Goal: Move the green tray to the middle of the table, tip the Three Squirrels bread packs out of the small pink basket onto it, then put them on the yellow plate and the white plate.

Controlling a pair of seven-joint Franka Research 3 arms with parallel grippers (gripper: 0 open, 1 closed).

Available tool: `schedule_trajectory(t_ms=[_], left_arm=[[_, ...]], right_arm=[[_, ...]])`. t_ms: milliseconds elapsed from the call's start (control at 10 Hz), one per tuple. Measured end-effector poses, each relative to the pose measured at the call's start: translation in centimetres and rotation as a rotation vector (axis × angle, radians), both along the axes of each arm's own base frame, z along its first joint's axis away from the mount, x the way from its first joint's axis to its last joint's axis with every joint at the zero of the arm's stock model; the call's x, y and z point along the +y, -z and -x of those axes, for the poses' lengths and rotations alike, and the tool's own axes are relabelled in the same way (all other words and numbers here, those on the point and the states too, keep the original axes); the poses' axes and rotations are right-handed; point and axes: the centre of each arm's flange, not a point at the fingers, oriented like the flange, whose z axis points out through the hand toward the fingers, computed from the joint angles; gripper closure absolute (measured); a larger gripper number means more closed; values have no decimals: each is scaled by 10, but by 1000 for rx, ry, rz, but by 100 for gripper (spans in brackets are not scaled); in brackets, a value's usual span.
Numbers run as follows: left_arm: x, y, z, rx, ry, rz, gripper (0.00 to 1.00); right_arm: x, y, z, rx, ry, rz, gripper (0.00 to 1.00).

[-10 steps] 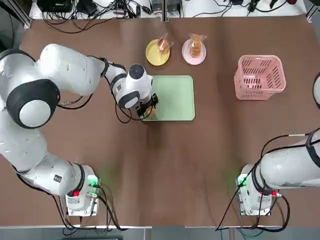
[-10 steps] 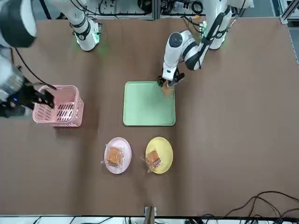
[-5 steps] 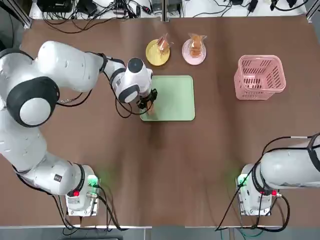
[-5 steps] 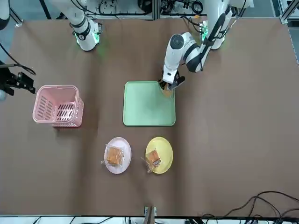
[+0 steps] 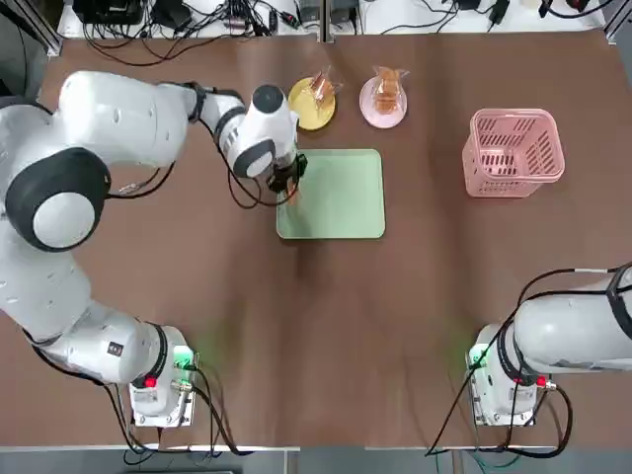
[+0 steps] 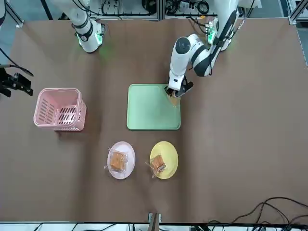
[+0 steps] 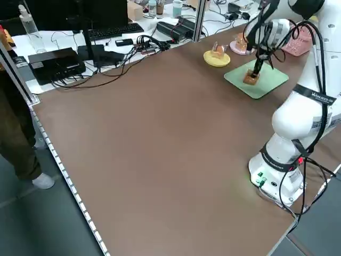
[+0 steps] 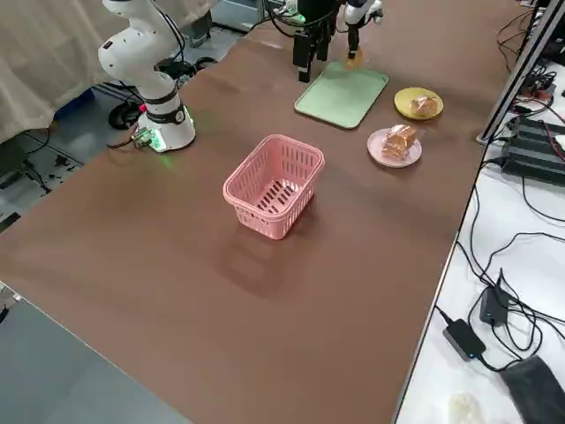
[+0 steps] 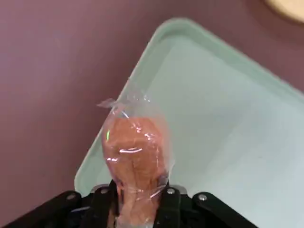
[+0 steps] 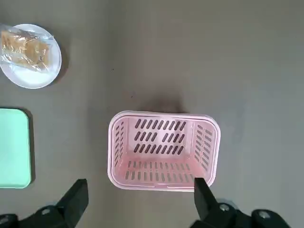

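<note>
My left gripper [image 5: 291, 180] is shut on a Three Squirrels bread pack [image 9: 137, 154], a clear packet with orange-brown bread, held just above the near-left part of the green tray [image 5: 341, 197]. The front view shows the same pack [image 6: 172, 95] at the tray's [image 6: 153, 108] corner. One pack lies on the yellow plate [image 5: 311, 105], another on the white plate [image 5: 383, 103], both beyond the tray. The small pink basket [image 5: 513, 151] stands upright to the right. Above it, my right gripper [image 10: 140, 186] hangs open, off to the table's right side [image 6: 17, 83].
Cables and electronics line the far edge of the table [image 5: 178, 20]. Both arm bases [image 5: 158, 385] sit at the near edge. A broad stretch of brown tabletop [image 5: 336, 326] lies between the tray and the bases.
My left gripper has shut on the bread pack and carried it along the tray's left edge toward the plates. My right gripper has drawn back from the basket's rim.
</note>
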Motion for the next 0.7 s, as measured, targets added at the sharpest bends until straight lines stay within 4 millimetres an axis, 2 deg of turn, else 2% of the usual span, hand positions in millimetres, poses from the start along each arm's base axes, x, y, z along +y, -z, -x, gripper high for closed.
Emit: schedule_trajectory(t_ms=[200,300,500,700], left_arm=[[2,-37,-32,-32,-10,-3,68],[5,-46,-48,-42,-9,7,68],[9,-42,-83,-36,-25,34,67],[11,-31,-125,-54,-33,44,67]], right_arm=[[0,1,2,17,1,-1,1],[0,1,2,18,1,-2,1],[1,1,2,20,0,-3,1],[2,1,2,21,-2,-4,1]])
